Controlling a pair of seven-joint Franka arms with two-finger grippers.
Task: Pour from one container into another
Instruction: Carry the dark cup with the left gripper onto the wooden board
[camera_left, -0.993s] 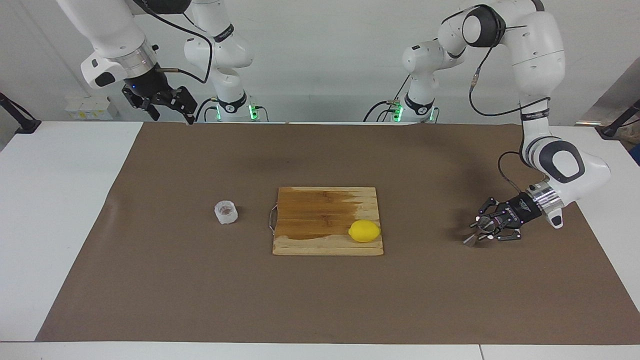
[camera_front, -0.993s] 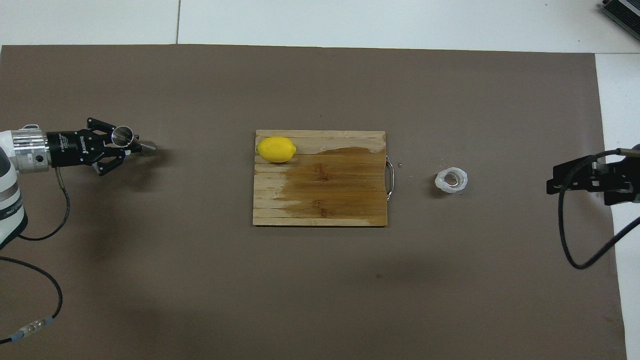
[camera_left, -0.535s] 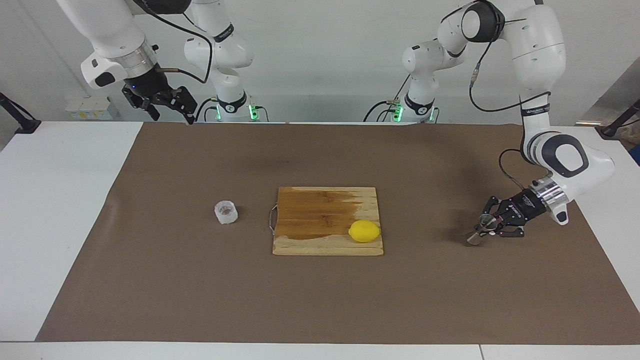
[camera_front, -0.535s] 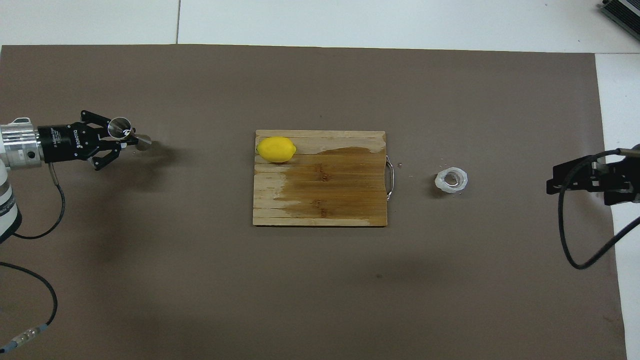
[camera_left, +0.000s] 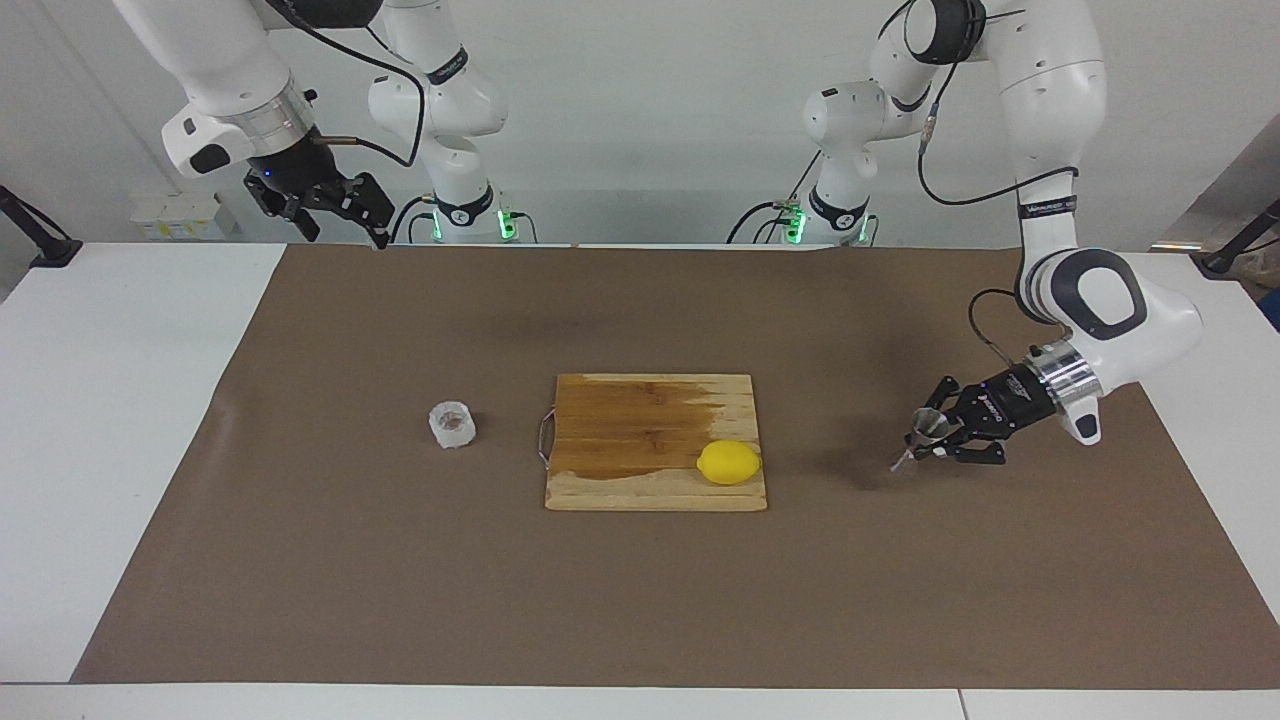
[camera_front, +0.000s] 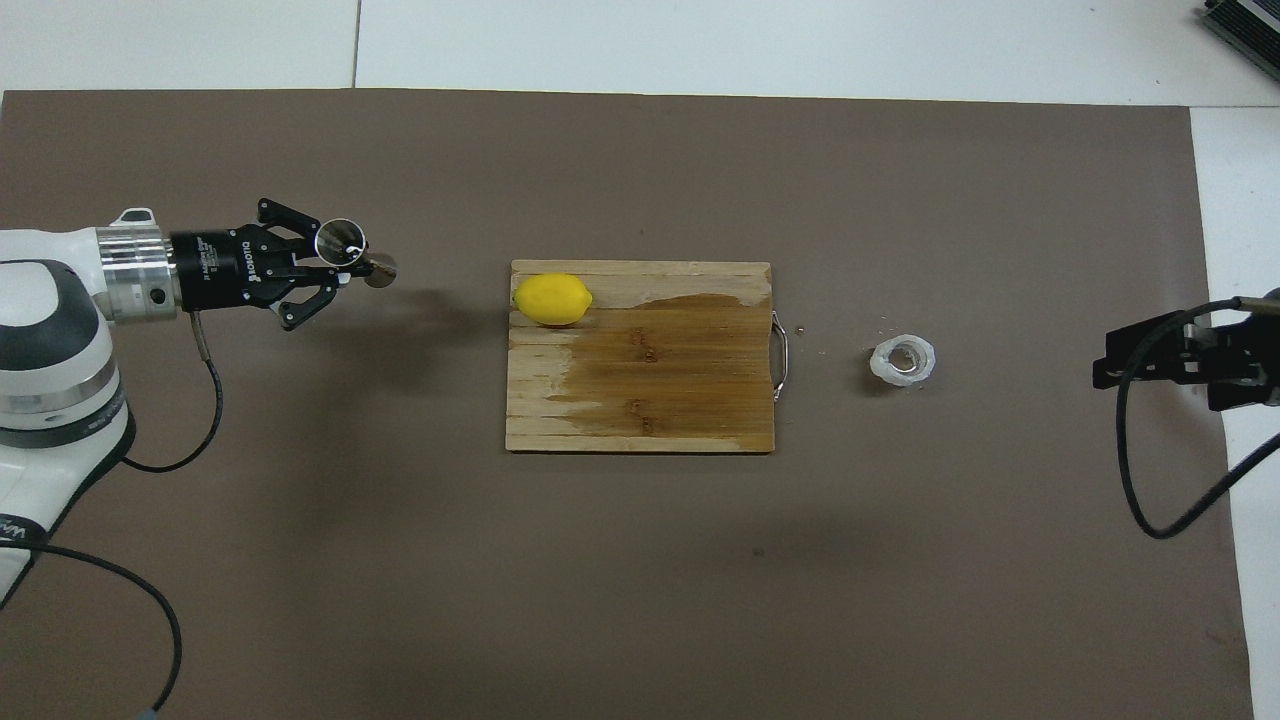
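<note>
Over the brown-papered tabletop (camera_left: 300, 560) toward its own end, the left gripper (camera_left: 932, 440) is clamping one shiny hourglass steel jigger (camera_left: 922, 436), tilted. One squat faceted glass cup (camera_left: 452, 424) is sitting beside one wooden board (camera_left: 640, 420) bearing one lemon (camera_left: 729, 462). Right gripper (camera_left: 345, 205) is waiting aloft, fingers spread.

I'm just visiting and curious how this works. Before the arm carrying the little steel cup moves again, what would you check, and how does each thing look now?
1. Left gripper shut on the jigger: ok.
2. Jigger clear of the mat: ok, it hangs tilted above it.
3. Glass cup upright on the mat: ok.
4. Way to the cup free: not ok, board and lemon lie between.
5. Right gripper out of the way: ok, waiting raised, open.
6. Anything in the cup: cannot tell.
</note>
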